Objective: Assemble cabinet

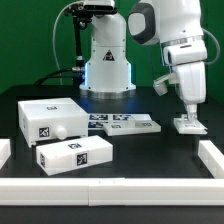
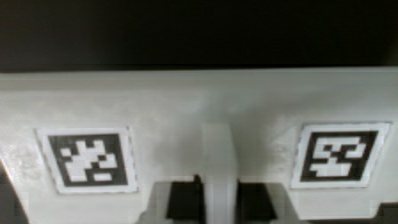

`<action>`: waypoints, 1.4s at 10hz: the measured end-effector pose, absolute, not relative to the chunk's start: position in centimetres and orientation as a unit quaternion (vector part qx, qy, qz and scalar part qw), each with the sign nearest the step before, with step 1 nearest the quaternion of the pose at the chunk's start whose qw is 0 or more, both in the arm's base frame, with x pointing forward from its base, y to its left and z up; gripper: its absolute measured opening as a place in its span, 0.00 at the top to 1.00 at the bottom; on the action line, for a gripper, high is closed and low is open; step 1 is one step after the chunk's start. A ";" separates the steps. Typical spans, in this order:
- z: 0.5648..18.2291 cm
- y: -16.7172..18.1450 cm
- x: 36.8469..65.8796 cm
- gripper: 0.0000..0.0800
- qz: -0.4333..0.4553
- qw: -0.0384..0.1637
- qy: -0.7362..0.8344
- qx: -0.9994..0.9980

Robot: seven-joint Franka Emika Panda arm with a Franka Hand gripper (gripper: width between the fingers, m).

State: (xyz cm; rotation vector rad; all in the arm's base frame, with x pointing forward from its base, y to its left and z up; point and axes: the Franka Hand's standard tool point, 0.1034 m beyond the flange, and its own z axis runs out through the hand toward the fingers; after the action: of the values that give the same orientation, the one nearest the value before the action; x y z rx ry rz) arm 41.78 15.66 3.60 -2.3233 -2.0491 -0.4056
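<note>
cabinet near bench edge, exterior view's left | pincer closed narrow over small tagged part near opposite edge | contact hidden; wrist view shows fingertips either side of the part's upright ridge, grip on part cannot be told

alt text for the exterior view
A robot arm reaches down on the exterior view's right, its gripper shut at a small white part on a black table. At that view's left sit the cabinet and a long white block, the marker board behind and to the right of the cabinet.
</note>
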 end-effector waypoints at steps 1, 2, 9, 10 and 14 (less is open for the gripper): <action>3.4 15.9 41.0 0.92 -0.132 0.006 -0.679 -0.722; 3.3 16.8 40.6 0.92 -0.134 0.006 -0.698 -0.703; 5.1 14.2 42.0 0.31 -0.092 -0.011 -0.682 -0.726; 6.9 13.4 43.6 0.12 -0.094 -0.025 -0.682 -0.725; 7.9 11.1 46.2 0.01 -0.077 -0.036 -0.700 -0.710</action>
State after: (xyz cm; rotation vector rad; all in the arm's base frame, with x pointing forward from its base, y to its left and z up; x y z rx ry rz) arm 46.25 11.10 7.87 -2.2812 -2.2492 -0.2466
